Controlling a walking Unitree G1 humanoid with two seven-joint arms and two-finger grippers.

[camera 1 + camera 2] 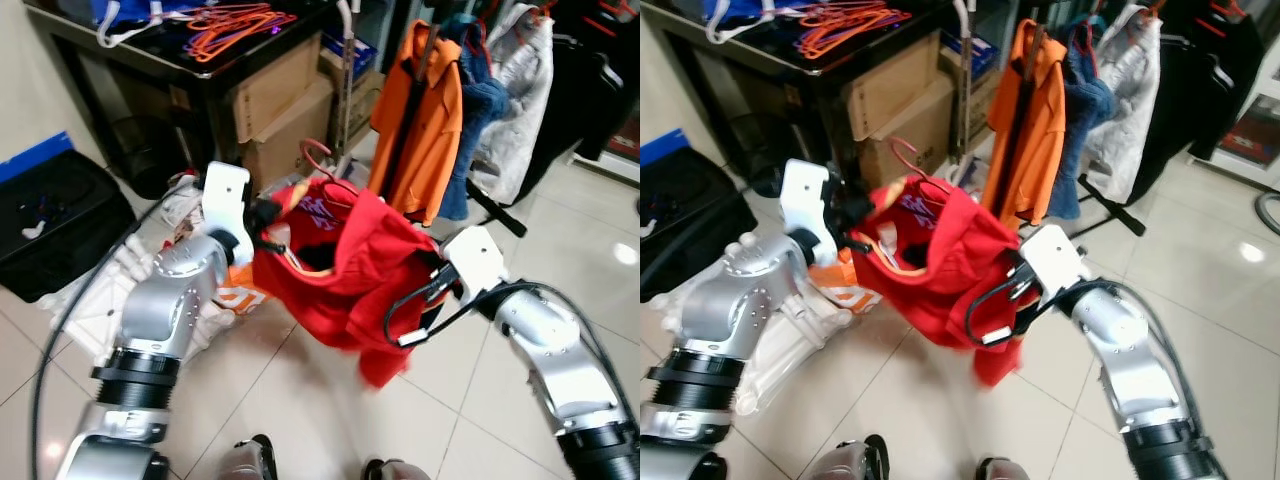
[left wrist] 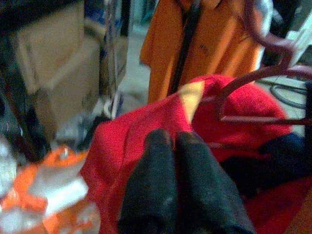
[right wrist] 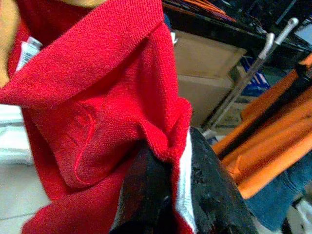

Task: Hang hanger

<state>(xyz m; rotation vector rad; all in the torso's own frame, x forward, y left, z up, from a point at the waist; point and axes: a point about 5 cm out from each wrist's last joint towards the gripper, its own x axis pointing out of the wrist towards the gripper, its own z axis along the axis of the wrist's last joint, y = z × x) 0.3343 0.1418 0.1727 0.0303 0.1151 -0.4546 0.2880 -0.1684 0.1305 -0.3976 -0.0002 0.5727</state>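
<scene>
A red shirt (image 1: 345,265) hangs on a dark red hanger, whose hook (image 1: 318,155) sticks up above the collar. The shirt is stretched in the air between my two arms. My left gripper (image 2: 173,139) is shut on the shirt's cloth near the collar, on the shirt's left side (image 1: 268,228). On the shirt's right side, my right gripper (image 3: 178,141) pinches a red fold with a white stripe between its black fingers (image 3: 214,180). In the eye views the cloth hides the right fingertips. The hanger's bar and hook (image 2: 265,48) lie just beyond the left fingers.
Behind the shirt stands a clothes rack with an orange shirt (image 1: 420,120), jeans (image 1: 480,110) and a white jacket (image 1: 520,80). A metal pole (image 1: 347,80) rises beside cardboard boxes (image 1: 285,110). A black table (image 1: 150,55) holds orange hangers (image 1: 235,25). A black case (image 1: 55,220) sits left.
</scene>
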